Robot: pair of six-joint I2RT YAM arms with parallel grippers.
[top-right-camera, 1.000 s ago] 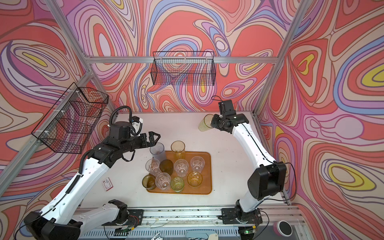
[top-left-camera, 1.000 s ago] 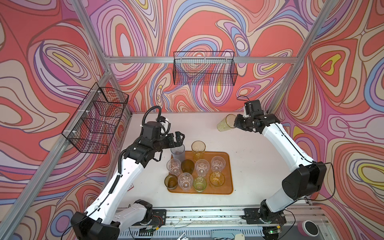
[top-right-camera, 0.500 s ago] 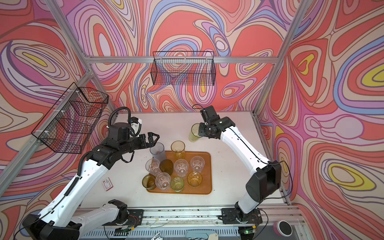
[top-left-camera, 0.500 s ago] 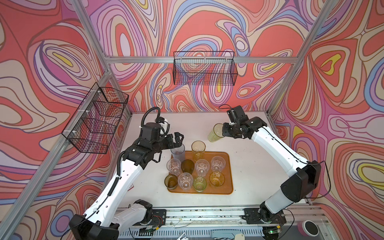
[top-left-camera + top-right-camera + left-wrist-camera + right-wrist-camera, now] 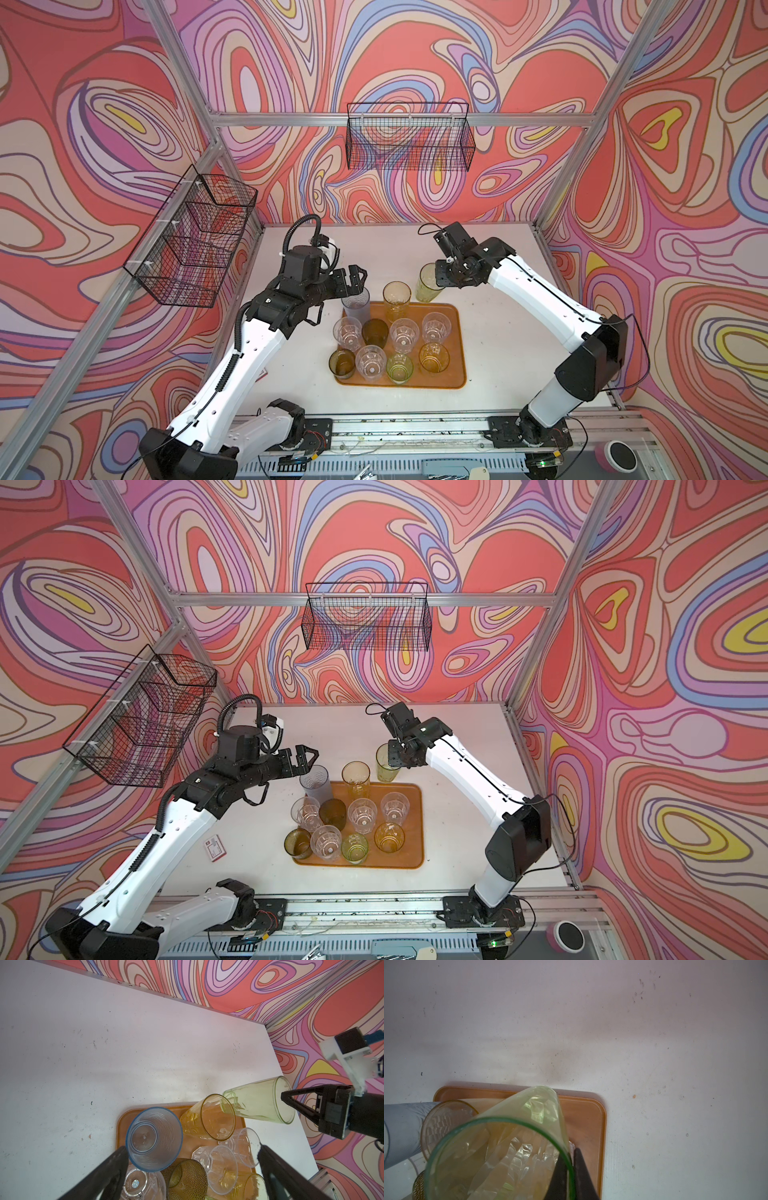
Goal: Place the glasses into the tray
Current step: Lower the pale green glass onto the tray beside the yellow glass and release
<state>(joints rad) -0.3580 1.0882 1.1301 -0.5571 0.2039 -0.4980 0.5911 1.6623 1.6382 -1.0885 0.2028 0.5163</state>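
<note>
Right fingers (image 5: 439, 276) are clamped on the rim of a tall yellow-green glass (image 5: 428, 286). One finger is seen inside the mouth and one outside in the right wrist view (image 5: 564, 1176).

The glass is held tilted, mouth towards the arm and base towards the far edge of the tray (image 5: 456, 347). Its base is just beside the tall amber glass (image 5: 397, 298). Contact between the two cannot be told, nor whether the base is resting on anything.

Left fingers (image 5: 353, 277) are spread wide and grasp nothing. They are held above the pale blue glass (image 5: 356, 302), which stands upright in the tray's far left corner. The same glass is seen between the two spread fingers in the left wrist view (image 5: 153, 1138).

The amber glass stands on the tray at its far edge, next to the blue one.

Eight short glasses (image 5: 404, 334) are set upright on the tray in two rows of four:
- four clear
- two dark olive
- one yellow-green
- one amber

That makes ten glasses on the tray and one in the right fingers.

The tray lies flat on the white worktop (image 5: 395, 249), towards its near side. A small card (image 5: 215, 848) lies on the worktop left of the tray. Two black wire baskets (image 5: 409, 139) hang on the walls.
</note>
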